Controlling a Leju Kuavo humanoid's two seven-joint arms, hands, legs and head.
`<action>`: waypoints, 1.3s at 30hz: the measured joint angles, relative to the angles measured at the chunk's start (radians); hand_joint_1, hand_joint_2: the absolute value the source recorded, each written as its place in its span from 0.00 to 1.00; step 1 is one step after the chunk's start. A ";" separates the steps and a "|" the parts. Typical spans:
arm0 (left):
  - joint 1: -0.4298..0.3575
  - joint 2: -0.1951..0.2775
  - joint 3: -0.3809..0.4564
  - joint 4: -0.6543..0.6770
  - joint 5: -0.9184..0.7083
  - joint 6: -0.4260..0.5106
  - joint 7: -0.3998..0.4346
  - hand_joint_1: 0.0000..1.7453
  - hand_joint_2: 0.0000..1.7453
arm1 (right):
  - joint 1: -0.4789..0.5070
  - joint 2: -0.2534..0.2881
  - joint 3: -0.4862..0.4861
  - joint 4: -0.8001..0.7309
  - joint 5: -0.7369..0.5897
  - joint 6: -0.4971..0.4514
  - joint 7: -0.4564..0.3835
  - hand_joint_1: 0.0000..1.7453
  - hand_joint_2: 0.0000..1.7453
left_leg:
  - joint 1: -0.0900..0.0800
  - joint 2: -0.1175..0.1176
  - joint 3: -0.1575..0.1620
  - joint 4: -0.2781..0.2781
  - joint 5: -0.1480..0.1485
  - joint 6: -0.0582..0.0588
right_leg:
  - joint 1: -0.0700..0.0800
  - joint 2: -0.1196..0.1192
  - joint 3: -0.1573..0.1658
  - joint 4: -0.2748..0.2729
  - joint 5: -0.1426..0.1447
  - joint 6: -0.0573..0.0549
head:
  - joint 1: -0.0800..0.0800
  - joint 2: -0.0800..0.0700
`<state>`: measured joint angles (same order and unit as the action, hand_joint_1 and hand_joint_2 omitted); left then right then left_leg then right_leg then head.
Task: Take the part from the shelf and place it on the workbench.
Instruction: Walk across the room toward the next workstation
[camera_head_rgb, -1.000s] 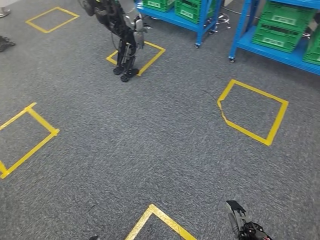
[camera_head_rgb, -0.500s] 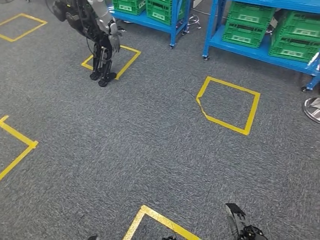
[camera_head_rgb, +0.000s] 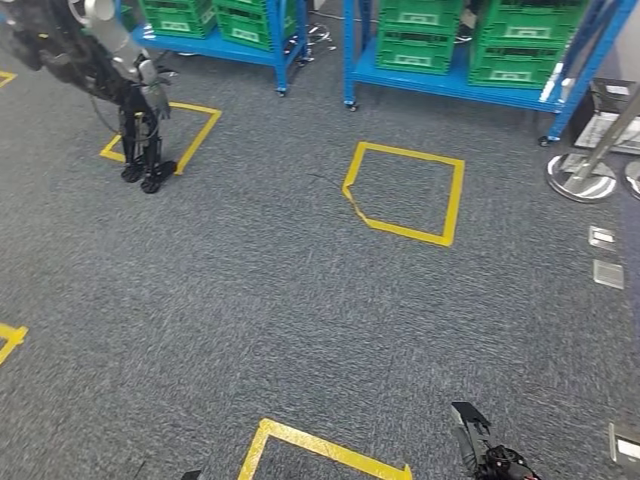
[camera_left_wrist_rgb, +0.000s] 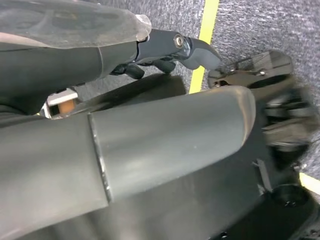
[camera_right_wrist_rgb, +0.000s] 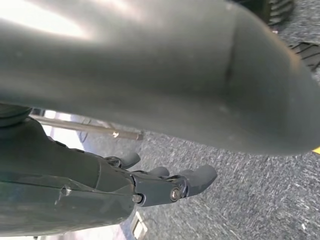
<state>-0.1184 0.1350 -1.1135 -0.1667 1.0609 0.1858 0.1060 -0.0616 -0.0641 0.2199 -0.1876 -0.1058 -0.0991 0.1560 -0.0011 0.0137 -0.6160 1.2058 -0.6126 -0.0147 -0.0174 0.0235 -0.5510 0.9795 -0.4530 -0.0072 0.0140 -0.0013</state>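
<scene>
Part: could not be made out; probably lay in green crates (camera_head_rgb: 423, 35) on blue shelf (camera_head_rgb: 453, 85) at floor's far edge. Hung left hand (camera_left_wrist_rgb: 170, 50) and right hand (camera_right_wrist_rgb: 162, 187) low, fingers spread, empty, nothing taken yet.

two shelves (camera_head_rgb: 453, 80) stand side by side at the far end with crates (camera_head_rgb: 419, 35) on them; another robot (camera_head_rgb: 121, 90) stands far left on the floor (camera_head_rgb: 264, 300).

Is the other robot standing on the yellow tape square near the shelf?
Touching. In the head view, the other robot's dark feet rest on the lower right corner of the yellow tape square, overlapping the tape line there.
</scene>
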 joint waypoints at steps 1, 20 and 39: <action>0.001 -0.001 -0.001 0.000 0.000 0.000 0.000 0.00 0.00 | 0.000 0.000 -0.001 0.000 0.000 0.000 0.000 0.00 0.00 | 0.000 -0.004 -0.023 0.045 -0.010 0.001 | 0.002 0.012 -0.002 0.000 0.001 -0.002 | -0.002 0.000; 0.006 -0.006 -0.003 0.000 0.011 -0.001 0.008 0.00 0.00 | 0.002 -0.002 -0.002 0.005 0.009 -0.019 -0.046 0.00 0.00 | 0.001 -0.009 0.116 -0.288 0.160 0.037 | -0.008 -0.022 -0.020 0.101 -0.050 0.058 | 0.031 0.000; 0.002 0.008 -0.003 0.000 0.007 -0.009 0.008 0.00 0.00 | 0.004 0.003 -0.002 0.005 0.000 -0.002 -0.041 0.00 0.00 | -0.003 -0.006 0.108 -0.285 0.162 0.047 | -0.002 -0.015 0.028 -0.015 -0.018 0.028 | -0.005 0.000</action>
<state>-0.1168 0.1431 -1.1170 -0.1663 1.0681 0.1769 0.1141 -0.0579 -0.0608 0.2182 -0.1823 -0.1053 -0.1016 0.1149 -0.0041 0.0073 -0.5075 0.9209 -0.4508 0.0327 -0.0192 0.0082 -0.5227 0.9648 -0.4707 0.0204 0.0093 -0.0013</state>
